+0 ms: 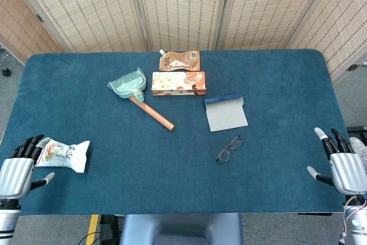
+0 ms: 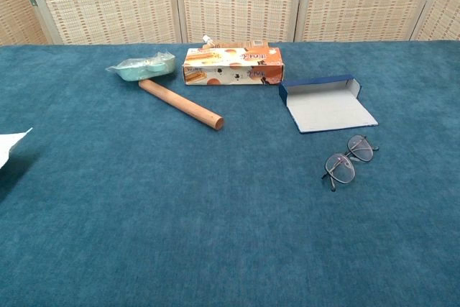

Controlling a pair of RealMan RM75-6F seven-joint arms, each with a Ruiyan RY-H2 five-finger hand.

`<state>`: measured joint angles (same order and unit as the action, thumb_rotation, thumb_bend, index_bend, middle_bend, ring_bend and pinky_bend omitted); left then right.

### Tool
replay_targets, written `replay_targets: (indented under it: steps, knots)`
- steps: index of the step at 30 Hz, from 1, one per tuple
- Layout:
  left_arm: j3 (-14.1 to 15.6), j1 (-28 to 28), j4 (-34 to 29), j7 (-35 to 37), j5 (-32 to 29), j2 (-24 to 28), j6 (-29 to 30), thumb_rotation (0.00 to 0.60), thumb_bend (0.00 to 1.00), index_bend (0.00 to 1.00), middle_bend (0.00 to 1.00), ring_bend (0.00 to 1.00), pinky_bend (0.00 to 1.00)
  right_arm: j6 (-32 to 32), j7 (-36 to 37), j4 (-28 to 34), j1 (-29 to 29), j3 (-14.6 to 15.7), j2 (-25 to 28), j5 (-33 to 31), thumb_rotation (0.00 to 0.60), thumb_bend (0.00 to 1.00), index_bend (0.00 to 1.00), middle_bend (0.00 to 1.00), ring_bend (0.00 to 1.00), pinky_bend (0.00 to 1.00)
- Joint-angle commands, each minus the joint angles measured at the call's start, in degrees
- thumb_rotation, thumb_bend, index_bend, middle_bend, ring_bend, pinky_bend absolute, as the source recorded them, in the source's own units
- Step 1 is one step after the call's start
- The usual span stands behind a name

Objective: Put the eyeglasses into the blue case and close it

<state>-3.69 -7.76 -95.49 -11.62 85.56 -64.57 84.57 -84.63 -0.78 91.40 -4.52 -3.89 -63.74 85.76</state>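
Thin dark-framed eyeglasses (image 1: 229, 148) (image 2: 348, 157) lie folded on the blue tablecloth, right of centre. Just beyond them the blue case (image 1: 225, 113) (image 2: 327, 103) lies open, its grey inside facing up and its flap towards the glasses. My left hand (image 1: 19, 168) hovers above the table's near left corner, fingers apart and holding nothing. My right hand (image 1: 343, 163) hovers above the near right edge, also empty with fingers spread. Both hands are well away from the glasses and case. The chest view shows neither hand.
A white snack packet (image 1: 65, 154) lies next to my left hand. A green dustpan with a wooden handle (image 1: 139, 95) (image 2: 172, 95), an orange box (image 1: 178, 83) (image 2: 233, 65) and a brown pouch (image 1: 180, 60) lie at the back centre. Woven screens stand behind the table.
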Motion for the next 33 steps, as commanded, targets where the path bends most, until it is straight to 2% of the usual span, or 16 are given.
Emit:
replay_targets:
  steps: [1, 10, 14, 17, 20, 22, 24, 26, 28, 33]
  knots:
    - [0.0, 0.0, 0.0, 0.0, 0.1, -0.1, 0.2, 0.600, 0.19, 0.18, 0.15, 0.15, 0.27, 0.0, 0.1, -0.1, 0.0, 0.0, 0.0, 0.1, 0.600, 0.18, 0.06, 0.18, 0.08, 0.15]
    - [0.1, 0.3, -0.2, 0.2, 0.6, -0.1, 0.9, 0.600, 0.19, 0.18, 0.15, 0.15, 0.27, -0.4, 0.6, -0.5, -0.2, -0.1, 0.3, 0.8, 0.600, 0.18, 0.06, 0.19, 0.10, 0.15]
    - [0.1, 0.1, -0.2, 0.3, 0.6, 0.0, 0.8, 0.600, 0.19, 0.18, 0.15, 0.15, 0.27, -0.1, -0.6, -0.7, -0.9, -0.6, 0.3, 1.1, 0.600, 0.18, 0.06, 0.24, 0.19, 0.18]
    - [0.1, 0.1, -0.2, 0.5, 0.7, 0.0, 0.7, 0.600, 0.19, 0.18, 0.15, 0.15, 0.27, 0.9, -2.7, -0.3, -2.4, -1.2, 0.7, 1.8, 0.600, 0.18, 0.08, 0.33, 0.34, 0.32]
    - [0.1, 0.1, 0.1, 0.9, 0.7, -0.1, 0.9, 0.600, 0.19, 0.18, 0.15, 0.15, 0.27, 3.3, -4.5, 0.6, -4.8, -1.8, 1.2, 2.7, 0.600, 0.18, 0.10, 0.48, 0.58, 0.58]
    - [0.1, 0.3, 0.3, 1.2, 0.6, -0.1, 1.0, 0.600, 0.19, 0.18, 0.15, 0.15, 0.27, 5.7, -5.6, 0.9, -6.9, -2.1, 1.2, 3.4, 0.600, 0.18, 0.12, 0.58, 0.70, 0.73]
    - [0.2, 0.4, 0.6, 1.5, 0.6, -0.2, 1.1, 0.600, 0.19, 0.18, 0.15, 0.15, 0.27, 8.0, -6.4, 1.0, -8.8, -2.3, 0.9, 4.0, 0.600, 0.18, 0.16, 0.68, 0.80, 0.83]
    - [0.3, 0.6, 0.8, 1.8, 0.6, -0.2, 1.3, 0.600, 0.19, 0.18, 0.15, 0.15, 0.27, 11.1, -7.3, 1.1, -11.2, -2.5, 0.3, 4.5, 0.600, 0.18, 0.20, 0.76, 0.89, 0.90]
    - [0.4, 0.8, 0.9, 2.0, 0.5, -0.1, 1.5, 0.600, 0.19, 0.18, 0.15, 0.15, 0.27, 14.4, -8.2, 1.1, -13.7, -2.4, -0.4, 4.9, 0.600, 0.18, 0.24, 0.82, 0.94, 0.94]
    - [0.3, 1.2, 1.2, 2.7, 0.1, 0.1, 1.9, 0.600, 0.19, 0.18, 0.15, 0.15, 0.27, 21.8, -10.1, -0.2, -19.1, -2.5, -3.7, 4.7, 0.600, 0.20, 0.29, 0.87, 0.99, 0.97]
